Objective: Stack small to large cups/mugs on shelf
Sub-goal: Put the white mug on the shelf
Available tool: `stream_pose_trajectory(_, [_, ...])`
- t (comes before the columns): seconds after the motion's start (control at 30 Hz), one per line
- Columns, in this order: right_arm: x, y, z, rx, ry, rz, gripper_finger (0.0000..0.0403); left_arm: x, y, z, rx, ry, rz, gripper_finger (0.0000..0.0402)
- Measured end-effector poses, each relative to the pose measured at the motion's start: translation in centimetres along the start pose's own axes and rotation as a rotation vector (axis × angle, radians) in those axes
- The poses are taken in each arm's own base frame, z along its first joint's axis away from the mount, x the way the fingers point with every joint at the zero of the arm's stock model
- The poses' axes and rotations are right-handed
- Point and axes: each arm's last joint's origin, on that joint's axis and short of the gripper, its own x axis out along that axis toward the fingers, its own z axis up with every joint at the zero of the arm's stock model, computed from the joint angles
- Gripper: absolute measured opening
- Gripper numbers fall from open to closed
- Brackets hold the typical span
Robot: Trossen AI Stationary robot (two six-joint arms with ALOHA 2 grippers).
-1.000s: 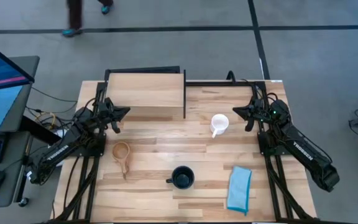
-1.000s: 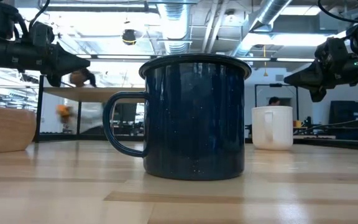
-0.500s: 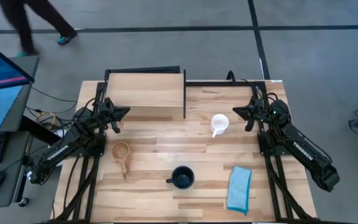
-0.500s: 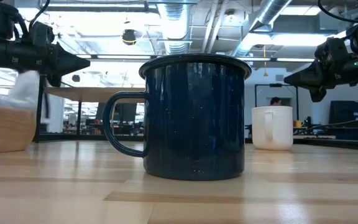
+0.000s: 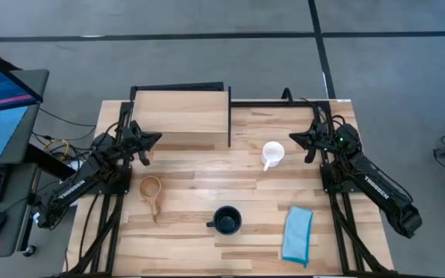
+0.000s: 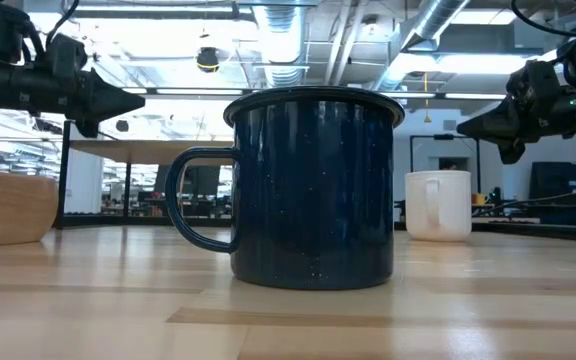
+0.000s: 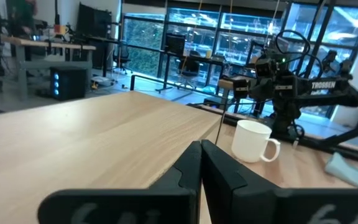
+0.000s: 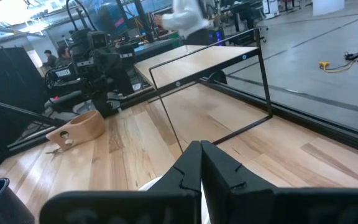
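Observation:
The white mug stands on the table right of the shelf, also seen as the white mug in the left wrist view. The navy mug stands near the table's near edge, filling the low view as the navy mug. The wooden cup with its long handle lies on the left. The shelf sits at the far left. My left gripper hovers shut by the shelf's left front. My right gripper hovers shut just right of the white mug.
A light blue folded cloth lies at the near right. A thin black frame stands along the table's far edge beside the shelf. Bare wood lies between the three cups. A monitor and a keyboard sit off the table's left side.
Neither arm nor any cup has moved. A person walking across the floor beyond the table's far edge has gone out of the high view.

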Motion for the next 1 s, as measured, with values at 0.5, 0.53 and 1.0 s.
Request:
stream_pose_trajectory(0.5, [0.0,0.0,0.0,0.0,0.0,0.0,0.0029,0.0,0.0,0.01,-0.002,0.0,0.0,0.0])
stream_pose_trajectory(0.53, [0.0,0.0,0.0,0.0,0.0,0.0,0.0028,0.0,0.0,0.0,-0.003,0.0,0.0,0.0])
stream_pose_trajectory(1.0, [0.0,-0.01,0.0,0.0,0.0,-0.003,0.0027,0.0,0.0,0.0,-0.003,0.0,0.001,0.0])
